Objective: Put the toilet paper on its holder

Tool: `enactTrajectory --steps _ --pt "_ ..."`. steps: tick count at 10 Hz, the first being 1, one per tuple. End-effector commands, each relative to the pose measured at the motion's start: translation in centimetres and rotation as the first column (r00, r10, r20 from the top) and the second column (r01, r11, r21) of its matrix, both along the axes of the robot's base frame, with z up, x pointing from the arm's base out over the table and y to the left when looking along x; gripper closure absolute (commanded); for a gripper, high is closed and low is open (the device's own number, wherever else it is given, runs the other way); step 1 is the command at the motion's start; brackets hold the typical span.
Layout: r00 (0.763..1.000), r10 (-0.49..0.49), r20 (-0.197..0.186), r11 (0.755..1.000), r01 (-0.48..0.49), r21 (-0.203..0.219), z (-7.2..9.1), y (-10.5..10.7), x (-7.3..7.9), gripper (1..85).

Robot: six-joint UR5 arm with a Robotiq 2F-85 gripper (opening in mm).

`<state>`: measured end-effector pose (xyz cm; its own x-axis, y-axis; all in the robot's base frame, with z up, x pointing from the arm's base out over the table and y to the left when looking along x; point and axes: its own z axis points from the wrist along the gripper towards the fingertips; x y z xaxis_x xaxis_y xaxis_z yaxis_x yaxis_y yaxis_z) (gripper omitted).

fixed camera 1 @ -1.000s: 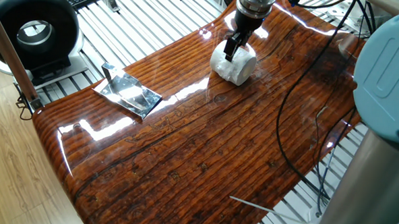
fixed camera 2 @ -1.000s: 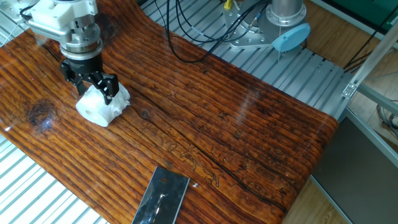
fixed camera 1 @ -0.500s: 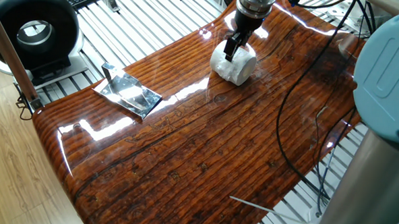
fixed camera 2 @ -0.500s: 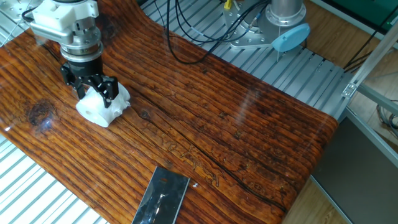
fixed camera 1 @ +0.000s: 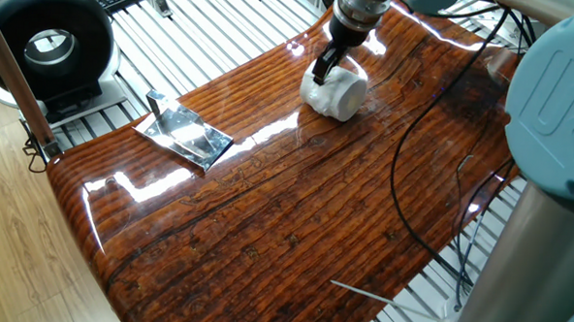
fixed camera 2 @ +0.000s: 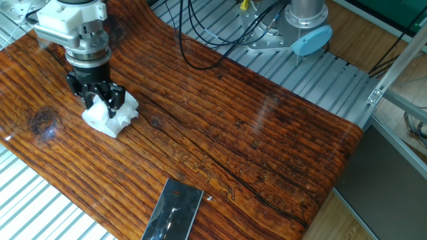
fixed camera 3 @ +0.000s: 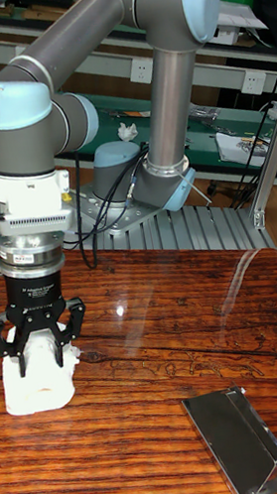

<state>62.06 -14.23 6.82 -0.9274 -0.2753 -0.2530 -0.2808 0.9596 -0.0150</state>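
The toilet paper (fixed camera 1: pixel 338 93) is a plump white roll resting on the wooden table at its far end. It also shows in the other fixed view (fixed camera 2: pixel 110 119) and in the tall view (fixed camera 3: pixel 39 384). My gripper (fixed camera 1: pixel 327 66) (fixed camera 2: pixel 100 101) (fixed camera 3: pixel 42 342) points straight down onto the roll, its black fingers (fixed camera 3: pixel 67 327) pressed into the soft upper part from both sides. The holder (fixed camera 1: pixel 186 135), a shiny silver plate with a short grey peg (fixed camera 1: pixel 155 105), lies near the opposite end of the table (fixed camera 2: pixel 175 210) (fixed camera 3: pixel 242 441), well away from the roll.
A black round fan-like device (fixed camera 1: pixel 48 36) stands on the slatted metal bench beyond the holder. Black cables (fixed camera 2: pixel 200 40) trail over the table's far side. The arm's base (fixed camera 2: pixel 303 20) is bolted behind the table (fixed camera 1: pixel 295 210). A thin white rod (fixed camera 1: pixel 364 293) lies by one table edge.
The gripper has sunk slightly lower onto the roll and its fingers have drawn inward, denting the paper. The roll has barely shifted on the table.
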Motion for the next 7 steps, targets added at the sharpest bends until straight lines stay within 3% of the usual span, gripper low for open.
enactTrajectory --steps 1,3,4,5,7 --pt "0.999 -0.034 0.010 0.999 0.034 -0.009 0.8 -0.6 0.2 51.0" --pt "0.998 -0.056 0.018 0.998 0.057 -0.015 1.1 -0.9 0.4 60.3" --pt "0.996 -0.083 0.042 0.996 0.084 -0.021 1.2 -1.1 1.1 65.0" --pt "0.994 -0.103 0.047 0.994 0.104 -0.023 1.3 -1.2 1.4 73.3" --pt "0.988 -0.153 0.038 0.988 0.154 -0.020 1.9 -1.3 1.4 84.7"
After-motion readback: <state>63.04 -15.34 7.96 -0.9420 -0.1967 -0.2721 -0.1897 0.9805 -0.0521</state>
